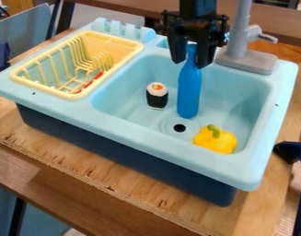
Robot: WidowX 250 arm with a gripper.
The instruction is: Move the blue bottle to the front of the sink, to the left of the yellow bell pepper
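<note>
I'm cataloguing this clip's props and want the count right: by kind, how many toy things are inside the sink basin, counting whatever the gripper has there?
Blue bottle: 1
Sushi roll: 1
Yellow pepper: 1
Total: 3

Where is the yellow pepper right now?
In the camera view, the yellow pepper lies in the sink basin, at its near right corner, just right of the drain hole.
</note>
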